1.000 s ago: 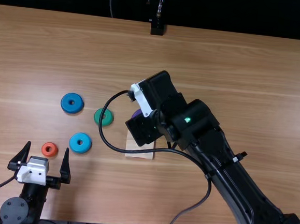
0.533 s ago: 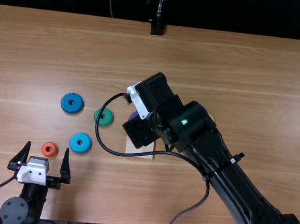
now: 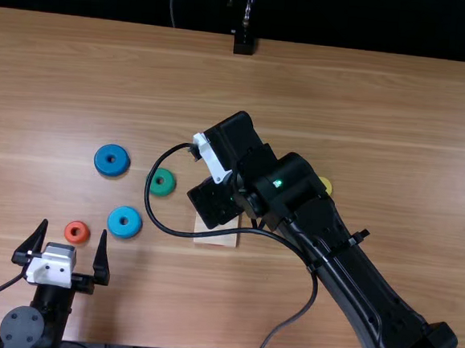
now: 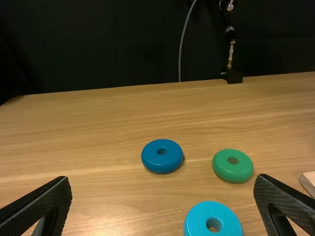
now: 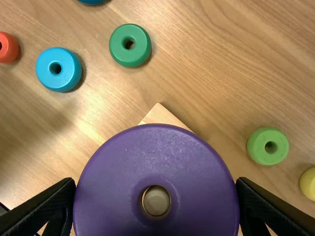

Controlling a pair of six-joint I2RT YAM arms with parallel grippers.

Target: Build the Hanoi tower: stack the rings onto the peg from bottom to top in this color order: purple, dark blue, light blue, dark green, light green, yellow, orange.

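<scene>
Fingers (image 5: 51,209) of the right gripper (image 3: 212,158), pointing down at the peg (image 5: 156,201), grip the broad, smooth purple ring (image 5: 157,152), its hole framing the peg; the left gripper (image 3: 73,228), well apart from it, stands open.

The tabletop (image 3: 398,122) is smooth, grained wood with a soft sheen; the base (image 3: 218,240) looks like paler wood. The purple ring (image 5: 113,182) looks like satin plastic, the dark blue ring (image 4: 161,164) glossier. The fingers (image 4: 39,206) of the left gripper (image 3: 75,227) look matt and rough
</scene>
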